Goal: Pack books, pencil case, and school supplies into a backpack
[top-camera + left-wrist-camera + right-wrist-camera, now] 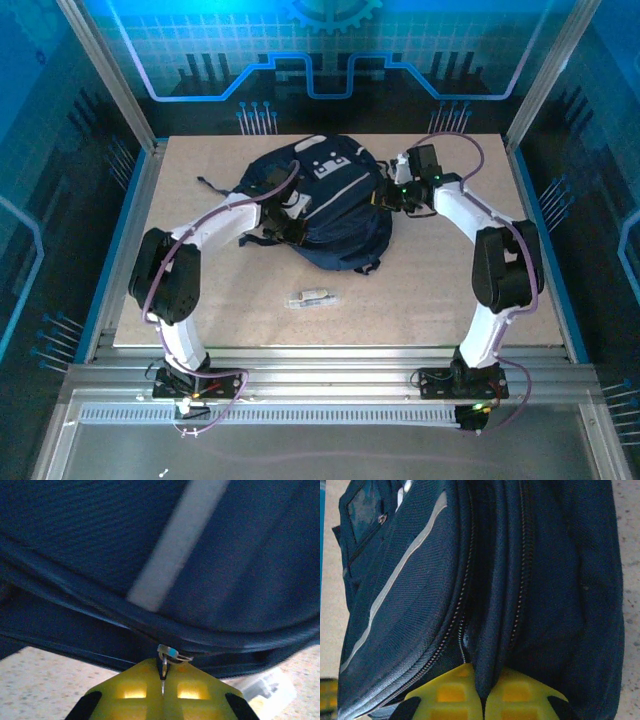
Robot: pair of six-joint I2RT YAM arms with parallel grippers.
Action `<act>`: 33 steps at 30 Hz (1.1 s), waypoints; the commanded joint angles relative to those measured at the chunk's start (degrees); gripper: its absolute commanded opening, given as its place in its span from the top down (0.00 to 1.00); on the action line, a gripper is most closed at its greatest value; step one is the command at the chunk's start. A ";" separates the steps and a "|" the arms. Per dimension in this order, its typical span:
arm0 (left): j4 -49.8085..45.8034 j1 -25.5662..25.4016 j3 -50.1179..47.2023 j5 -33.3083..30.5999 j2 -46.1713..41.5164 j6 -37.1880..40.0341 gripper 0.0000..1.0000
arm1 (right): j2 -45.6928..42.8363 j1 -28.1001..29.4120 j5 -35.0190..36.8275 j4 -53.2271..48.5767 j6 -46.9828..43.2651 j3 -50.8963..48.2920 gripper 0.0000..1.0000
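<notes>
While left end effector [162, 679] pinches zipper pull [168, 654], right end effector [481, 682] clamps backpack [335, 210] fold, open tabletop [450, 295] around

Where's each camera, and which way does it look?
Top external: high behind the arm bases, looking down at the table; both arms reach the backpack.
Left wrist: on the left arm, facing the backpack; left gripper shut on the zipper pull.
Right wrist: on the right arm, facing its zippers; right gripper pinches a fold.
Shared: both wrist views show the pale stripe.
</notes>
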 commanded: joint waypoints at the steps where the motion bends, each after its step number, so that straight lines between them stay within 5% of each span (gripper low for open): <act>1: -4.41 5.88 -2.10 -8.47 -1.21 5.78 1.00 | 0.66 -2.84 1.61 -1.03 -8.68 4.53 1.00; 14: 4.60 10.94 3.29 -15.89 5.69 10.50 1.00 | 4.26 -2.08 -2.12 -1.62 -9.52 8.16 1.00; 17: 2.84 10.96 3.64 -15.69 5.79 7.98 0.78 | 4.55 -1.57 -3.05 -2.11 -8.82 9.23 0.97; 21: 0.37 10.68 2.98 -14.57 1.79 2.82 0.34 | 2.10 -0.88 -1.23 -2.11 -7.19 8.82 0.40; 26: -0.87 7.63 3.36 -12.18 -3.54 -1.08 0.21 | -3.10 -0.72 4.67 -4.26 -5.72 7.18 0.01; 33: 2.19 -4.48 8.54 -15.29 -1.86 0.60 0.17 | -12.86 -0.98 19.02 -8.38 -2.44 2.48 0.00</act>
